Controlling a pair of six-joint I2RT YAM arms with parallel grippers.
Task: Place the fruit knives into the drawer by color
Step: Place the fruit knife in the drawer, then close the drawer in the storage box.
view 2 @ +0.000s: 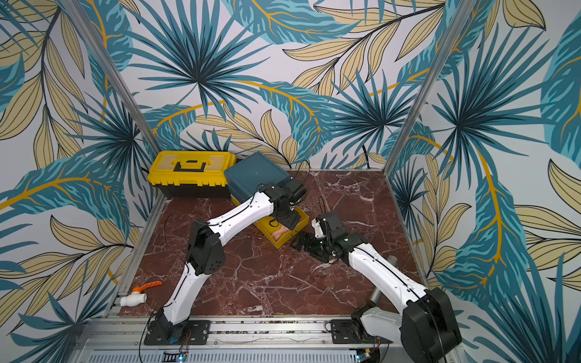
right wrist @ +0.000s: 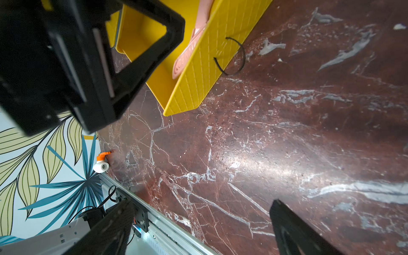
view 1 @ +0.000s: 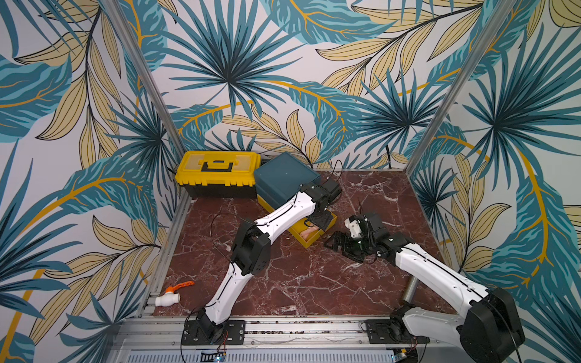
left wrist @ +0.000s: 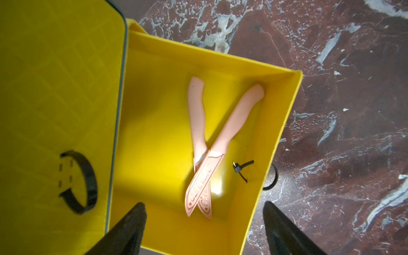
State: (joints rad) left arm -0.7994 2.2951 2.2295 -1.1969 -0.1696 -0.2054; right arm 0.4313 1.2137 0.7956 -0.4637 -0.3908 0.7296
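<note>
Right now the left gripper (left wrist: 204, 206) hangs directly over the pulled-out yellow drawer (left wrist: 284, 123) with its two black fingers spread wide and nothing between them. Down on the drawer floor lie the two pink fruit knives (left wrist: 206, 163), crossed over each other where handle meets blade, so that the handles splay apart toward one side of the drawer and the blades overlap toward the other; raised lettering shows on both blades. A small black cable tie (left wrist: 240, 169) pokes through the front wall beside the blades, and its thin black loop pull (right wrist: 238, 55) hangs on the outer face. Just above the open drawer sits a closed yellow drawer front (left wrist: 55, 88), which belongs to the same dark-teal chest (view 1: 283, 179). In both top views the chest stands at the back of the red marble table (view 1: 314, 283), close beside a yellow-and-black toolbox (view 1: 217, 176) in the back left corner. Meanwhile the right gripper (right wrist: 203, 202) hovers low over bare marble just off the open drawer's front corner, its fingers likewise wide apart and gripping nothing; its wrist view looks across the table at the drawer's ribbed front, with the tip of a pink blade showing behind that wall inside. A white valve with an orange handle (view 1: 171, 295) lies alone at the near left edge, well apart from both arms.
</note>
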